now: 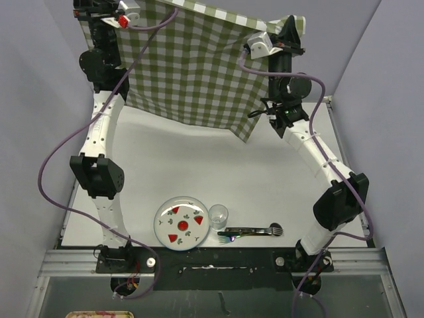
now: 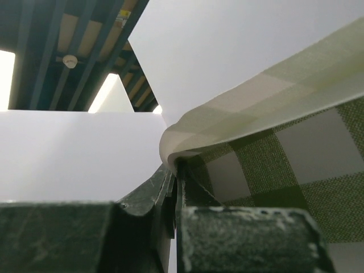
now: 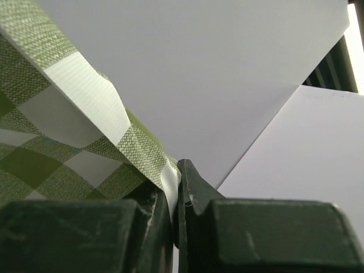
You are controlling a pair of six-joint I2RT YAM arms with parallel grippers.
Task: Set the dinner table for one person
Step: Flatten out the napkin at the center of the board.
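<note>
A green-and-white checked cloth [image 1: 192,66] hangs spread high over the far half of the white dinner table [image 1: 199,165]. My left gripper [image 1: 86,12] is shut on its upper left corner. My right gripper [image 1: 283,28] is shut on its upper right corner. In the left wrist view the cloth [image 2: 273,159] folds into the shut left gripper [image 2: 176,168]. The right wrist view shows the cloth's [image 3: 68,142] hem pinched in the shut right gripper [image 3: 177,173]. The cloth's lower edge dangles just above the tabletop.
Near the front edge sit a white plate [image 1: 180,222] with red and green marks, a clear glass [image 1: 218,214] right of it, and cutlery [image 1: 248,232] lying further right. Grey walls close in on both sides. Purple cables loop along both arms.
</note>
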